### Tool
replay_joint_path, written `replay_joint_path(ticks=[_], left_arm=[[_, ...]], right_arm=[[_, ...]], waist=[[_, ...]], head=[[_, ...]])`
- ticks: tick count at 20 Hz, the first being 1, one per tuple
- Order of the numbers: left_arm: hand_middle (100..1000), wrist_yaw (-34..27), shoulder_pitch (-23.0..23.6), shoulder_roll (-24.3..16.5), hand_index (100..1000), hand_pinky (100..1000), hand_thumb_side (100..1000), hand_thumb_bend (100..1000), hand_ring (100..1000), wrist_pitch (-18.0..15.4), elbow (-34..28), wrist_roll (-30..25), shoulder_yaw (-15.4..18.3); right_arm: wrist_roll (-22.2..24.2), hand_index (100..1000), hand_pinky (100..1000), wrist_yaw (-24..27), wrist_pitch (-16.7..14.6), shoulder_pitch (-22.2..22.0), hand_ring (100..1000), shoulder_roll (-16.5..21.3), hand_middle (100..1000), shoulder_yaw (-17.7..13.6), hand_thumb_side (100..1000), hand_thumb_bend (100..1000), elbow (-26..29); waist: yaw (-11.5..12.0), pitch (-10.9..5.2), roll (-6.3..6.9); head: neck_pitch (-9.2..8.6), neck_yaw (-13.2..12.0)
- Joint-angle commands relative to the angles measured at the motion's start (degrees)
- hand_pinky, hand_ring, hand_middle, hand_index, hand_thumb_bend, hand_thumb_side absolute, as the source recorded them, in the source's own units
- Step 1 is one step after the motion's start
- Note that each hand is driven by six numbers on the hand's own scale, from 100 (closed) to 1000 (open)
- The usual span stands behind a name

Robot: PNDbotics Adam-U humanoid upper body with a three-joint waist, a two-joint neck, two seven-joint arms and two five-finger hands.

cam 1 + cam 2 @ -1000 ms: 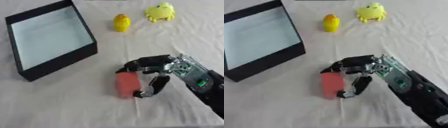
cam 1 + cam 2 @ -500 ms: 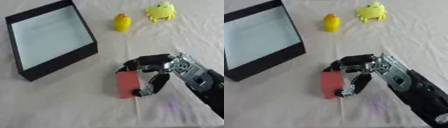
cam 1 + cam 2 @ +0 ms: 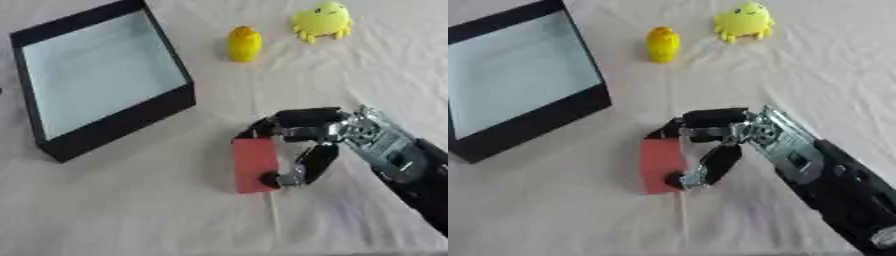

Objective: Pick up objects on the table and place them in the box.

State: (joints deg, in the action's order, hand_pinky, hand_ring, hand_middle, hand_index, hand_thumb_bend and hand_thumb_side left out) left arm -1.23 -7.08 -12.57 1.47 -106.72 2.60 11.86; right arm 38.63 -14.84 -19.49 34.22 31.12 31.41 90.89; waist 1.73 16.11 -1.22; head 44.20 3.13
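Cream cloth covers the desk; upper left, the black box holds nothing visible. At centre, the red block sits pinched between the right hand's curled fingers and thumb.

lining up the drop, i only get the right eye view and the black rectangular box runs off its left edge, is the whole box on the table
observer: yes, the left eye view shows the whole black rectangular box, left wall and near-left corner included, on the cloth.
operator: anything in the part i can't see
observer: no, its pale floor shows bare up to the left wall.
operator: left hand over there
observer: no, it shows in neither view; only the right hand, pinching the red block.
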Motion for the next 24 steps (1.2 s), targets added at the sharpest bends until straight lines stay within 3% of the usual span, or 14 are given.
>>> replay_joint_path(ticks=[1, 2, 4, 9, 17, 24], left_arm=[[773, 0.2, -0.2, -0.7, 794, 888, 905, 159, 753, -0.2, -1.2, 0.0, 0.6], [773, 0.2, -0.2, -0.7, 794, 888, 904, 159, 753, -0.2, -1.2, 0.0, 0.6], [773, 0.3, -0.2, -0.7, 794, 888, 904, 158, 754, -0.2, -1.3, 0.1, 0.7], [772, 0.4, -0.1, -0.8, 793, 888, 902, 157, 753, -0.1, -1.3, 0.2, 0.8], [771, 0.7, 0.3, -0.9, 793, 887, 900, 157, 753, -0.1, -1.1, 0.4, 1.1], [771, 0.9, 0.8, -0.8, 793, 886, 895, 156, 752, 0.0, -1.2, 1.0, 1.4]], right_arm=[[-1.7, 841, 940, 0.9, 1.4, 0.4, 764, 2.6, 544, -0.6, 452, 100, 2.2], [-2.1, 838, 937, 1.2, 1.7, 0.5, 762, 2.8, 541, -0.6, 429, 100, 2.7], [-3.0, 816, 919, 1.5, 2.3, 0.5, 735, 3.4, 517, -0.7, 285, 100, 3.9], [-5.7, 794, 906, 2.6, 3.5, 0.9, 710, 5.3, 497, -1.6, 138, 100, 6.7], [-6.7, 773, 890, 6.7, 6.7, 4.6, 677, 4.9, 470, -3.1, 100, 100, 10.4], [-5.7, 751, 869, 11.3, 13.4, 15.2, 651, -0.1, 453, -3.8, 100, 100, 11.3]], waist=[[-0.1, -0.73, 0.16], [-0.1, -0.75, 0.18], [-0.1, -0.79, 0.2], [-0.3, -1.05, 0.13], [-0.6, -1.72, 0.0], [-1.1, -2.92, 0.14]], head=[[-0.08, -0.2], [-0.08, -0.3], [-0.08, -0.5], [-0.08, -1.2], [-0.08, -2.2], [-0.08, -3.3]])
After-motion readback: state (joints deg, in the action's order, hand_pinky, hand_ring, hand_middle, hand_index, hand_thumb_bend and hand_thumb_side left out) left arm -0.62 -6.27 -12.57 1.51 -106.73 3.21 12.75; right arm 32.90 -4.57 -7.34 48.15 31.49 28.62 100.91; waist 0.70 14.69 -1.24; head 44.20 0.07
